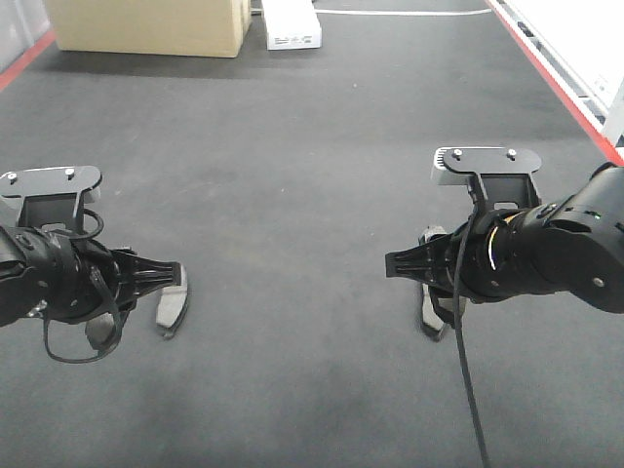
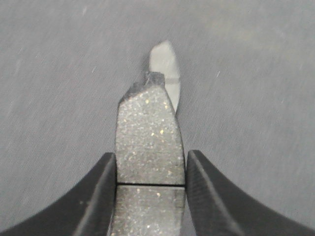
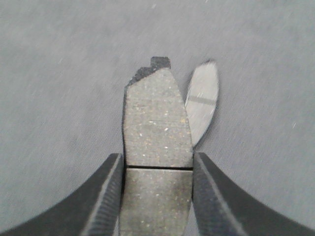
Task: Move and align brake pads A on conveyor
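The conveyor [image 1: 292, 146] is a wide dark belt. My left gripper [image 1: 178, 276] reaches in from the lower left, and a brake pad [image 1: 172, 304] shows at its fingertips. In the left wrist view the left gripper [image 2: 150, 155] is shut on a speckled brake pad [image 2: 147, 132], near its cross groove. A second pad [image 2: 165, 69] lies on the belt beyond it. My right gripper [image 1: 390, 265] comes in from the right above a pad [image 1: 429, 314]. In the right wrist view the right gripper [image 3: 158, 156] is shut on a pad [image 3: 156, 123], with another pad [image 3: 202, 101] lying just to its right.
A cardboard box [image 1: 146, 24] and a white box [image 1: 292, 29] stand at the far end of the belt. A red edge strip [image 1: 561, 83] runs along the right side. A black cable [image 1: 470, 380] hangs from the right arm.
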